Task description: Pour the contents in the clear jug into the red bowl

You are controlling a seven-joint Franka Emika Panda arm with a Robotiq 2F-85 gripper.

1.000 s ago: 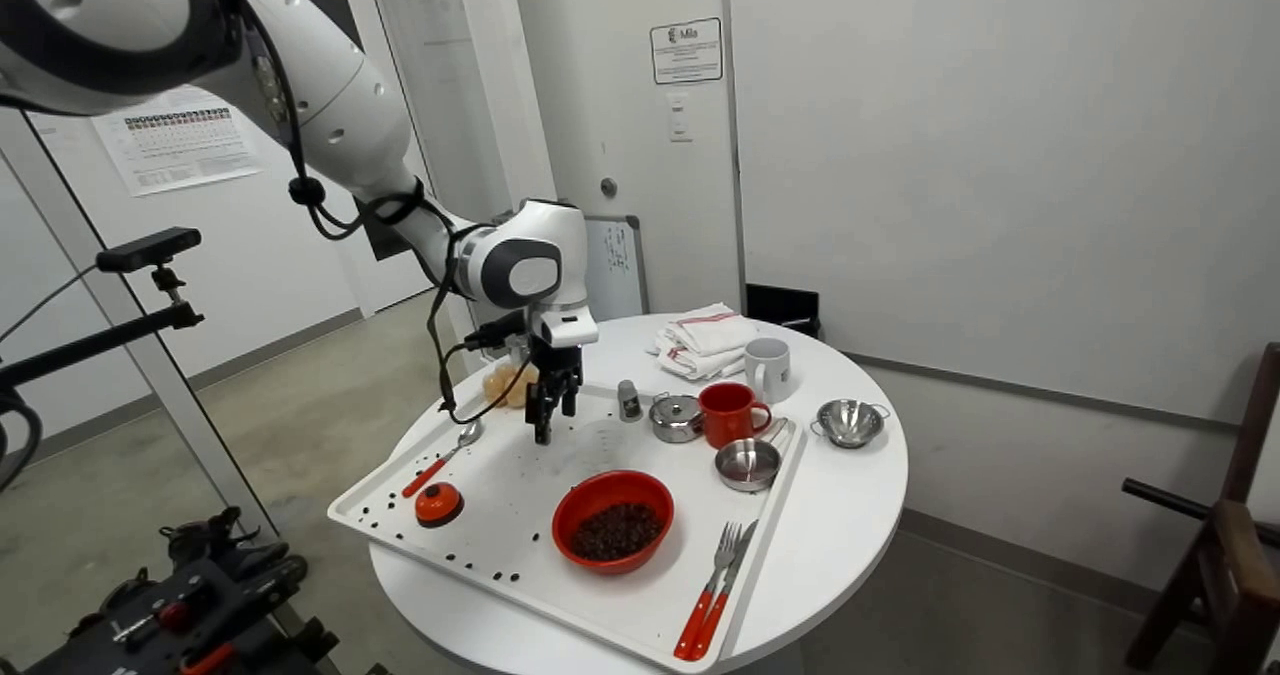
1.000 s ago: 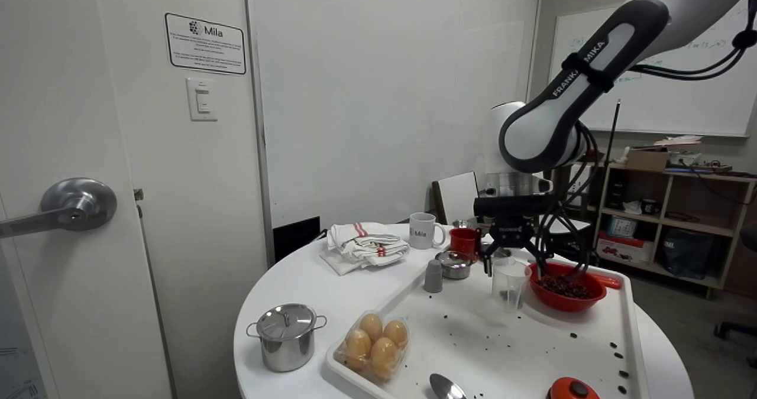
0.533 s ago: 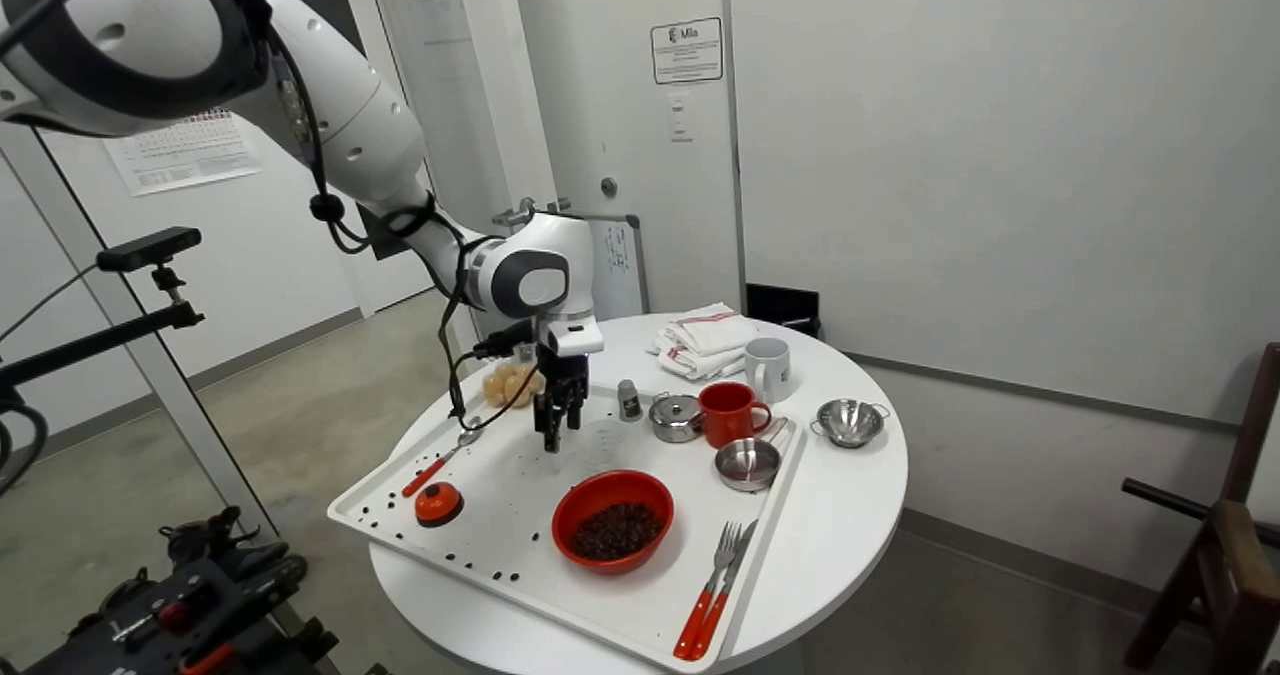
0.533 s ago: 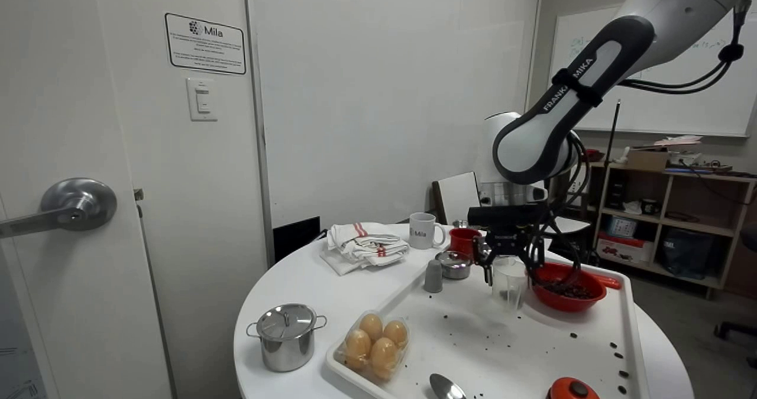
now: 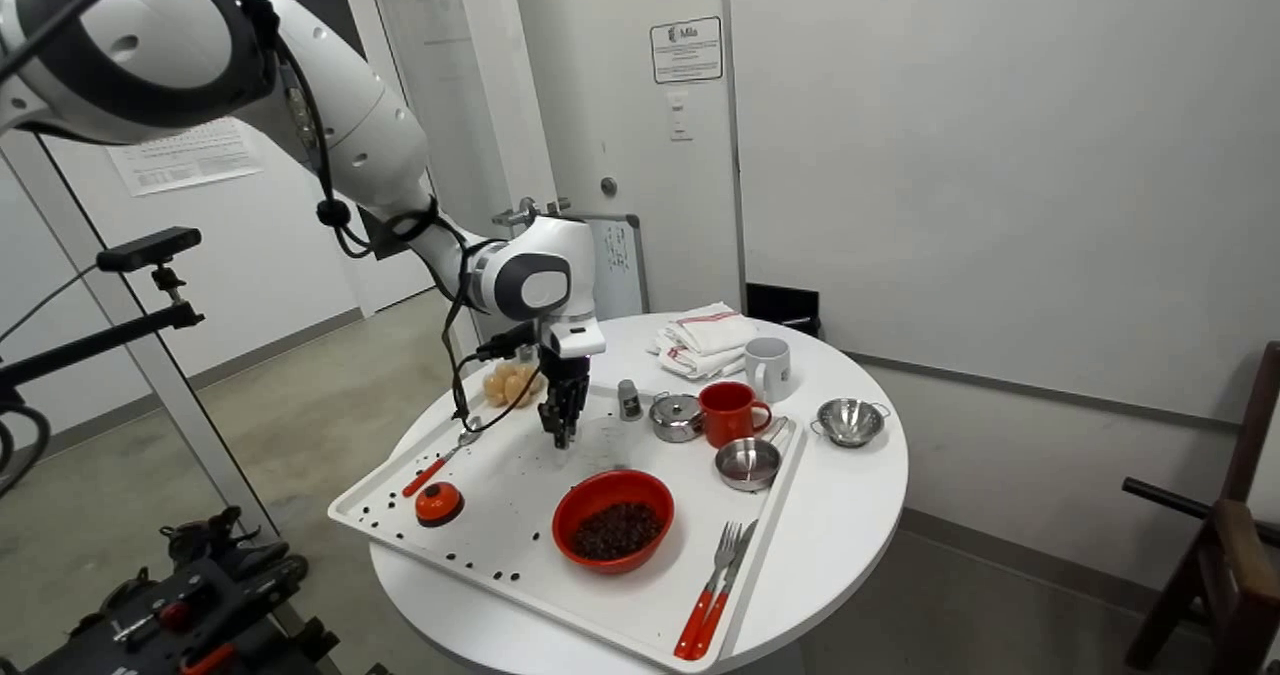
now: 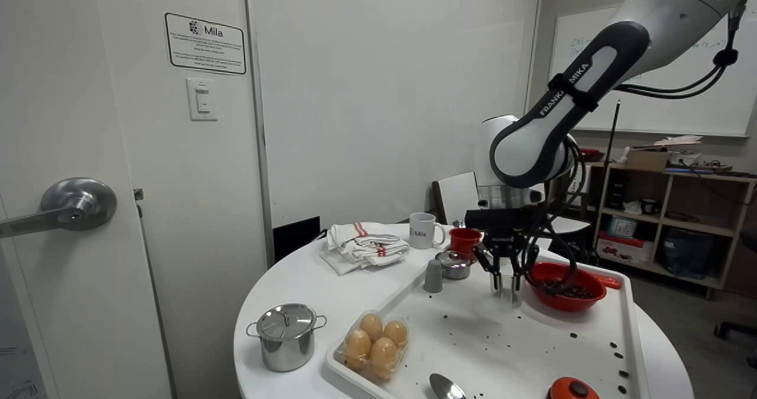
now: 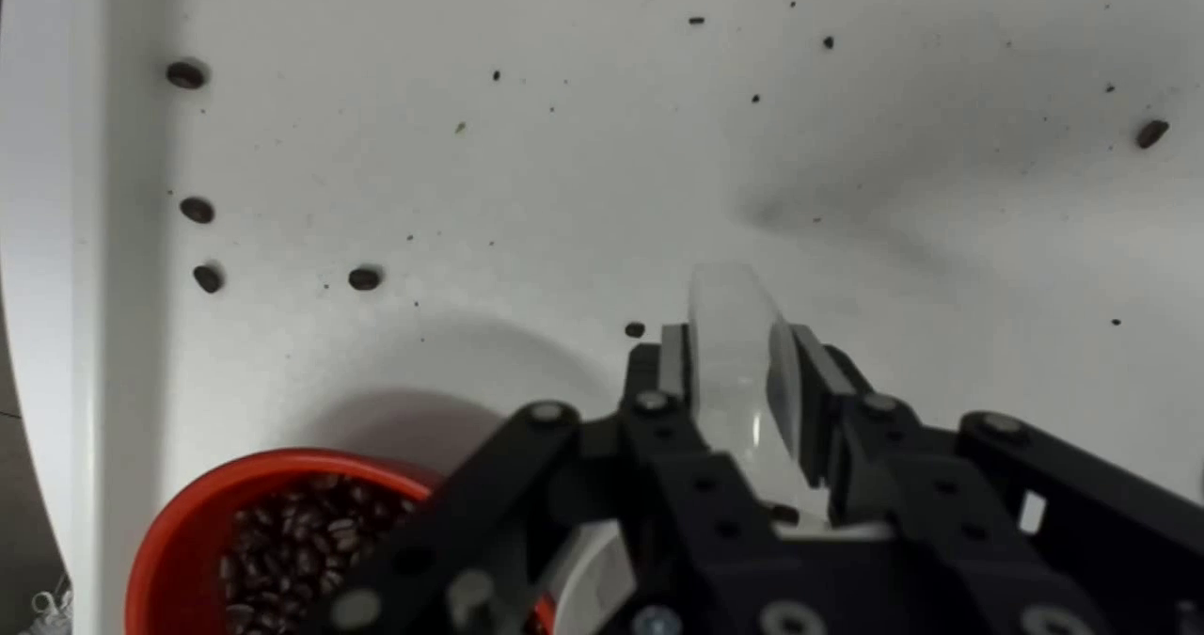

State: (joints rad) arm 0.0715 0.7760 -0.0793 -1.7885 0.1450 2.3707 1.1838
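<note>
Above the tray (image 6: 473,352), the half-closed gripper (image 7: 741,364) pinches the jug's handle (image 7: 736,372).

Glossy metal pot (image 6: 287,347), plastic jug (image 6: 507,291)

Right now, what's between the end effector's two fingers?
The jug's handle. The wrist view shows that clear strip between the fingers, with no gap visible on either side.
</note>
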